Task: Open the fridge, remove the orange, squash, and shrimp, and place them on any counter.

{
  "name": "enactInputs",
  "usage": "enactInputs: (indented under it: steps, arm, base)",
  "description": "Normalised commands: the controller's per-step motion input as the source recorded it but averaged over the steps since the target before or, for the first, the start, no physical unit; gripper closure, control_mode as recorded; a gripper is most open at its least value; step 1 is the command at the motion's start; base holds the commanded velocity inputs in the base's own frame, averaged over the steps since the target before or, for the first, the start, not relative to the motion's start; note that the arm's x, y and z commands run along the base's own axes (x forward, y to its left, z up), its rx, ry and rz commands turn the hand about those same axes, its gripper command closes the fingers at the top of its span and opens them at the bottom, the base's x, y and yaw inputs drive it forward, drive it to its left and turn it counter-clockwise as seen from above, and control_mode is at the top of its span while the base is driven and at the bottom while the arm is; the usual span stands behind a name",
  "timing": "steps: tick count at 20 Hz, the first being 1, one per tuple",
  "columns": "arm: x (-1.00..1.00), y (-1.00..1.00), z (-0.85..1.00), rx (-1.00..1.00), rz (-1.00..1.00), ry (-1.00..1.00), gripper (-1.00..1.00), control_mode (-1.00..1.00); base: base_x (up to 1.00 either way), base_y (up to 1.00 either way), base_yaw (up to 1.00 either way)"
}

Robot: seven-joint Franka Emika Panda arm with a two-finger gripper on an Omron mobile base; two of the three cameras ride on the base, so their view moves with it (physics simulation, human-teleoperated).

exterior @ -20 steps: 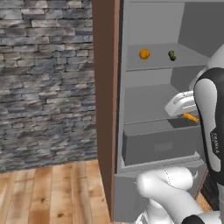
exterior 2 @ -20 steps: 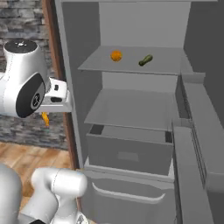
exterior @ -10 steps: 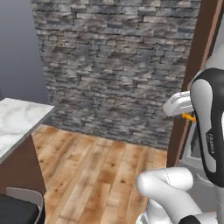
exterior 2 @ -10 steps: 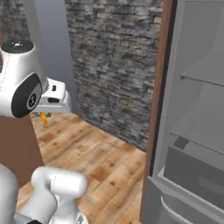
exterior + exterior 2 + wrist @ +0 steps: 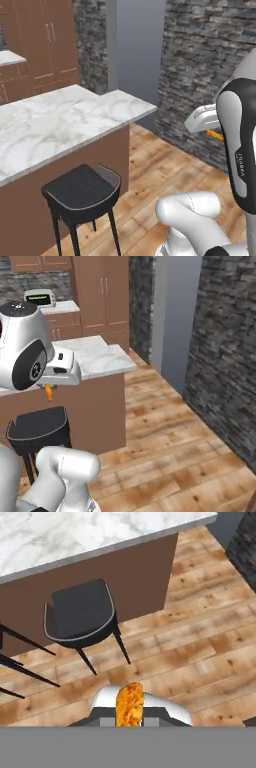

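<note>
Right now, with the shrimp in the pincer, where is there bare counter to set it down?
The counter is bare marble from its corner by the grey wall panel back toward the wooden cabinets. The shrimp hangs over the floor, near the black stool below the counter's edge.

Shrimp mottled orange; counter white marble, grey veins; stool black.
</note>
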Motion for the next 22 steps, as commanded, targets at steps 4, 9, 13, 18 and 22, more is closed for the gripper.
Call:
enactInputs:
  steps: [4, 9, 13, 18, 22]
  arm:
    - [0.0, 0.0, 0.0, 0.0, 0.0, 0.0, 1.0, 1.0]
    - [0.0, 0.0, 0.0, 0.0, 0.0, 0.0, 1.0, 1.0]
    - [0.0, 0.0, 0.0, 0.0, 0.0, 0.0, 1.0, 1.0]
    - [0.0, 0.0, 0.0, 0.0, 0.0, 0.0, 1.0, 1.0]
    - [0.0, 0.0, 0.0, 0.0, 0.0, 0.0, 1.0, 1.0]
  base:
    - [0.13, -0.07, 0.54]
    - [0.0, 0.0, 0.64]
    - [0.26, 0.0, 0.54]
    - [0.57, 0.0, 0.36]
    - [0.6, -0.06, 0.15]
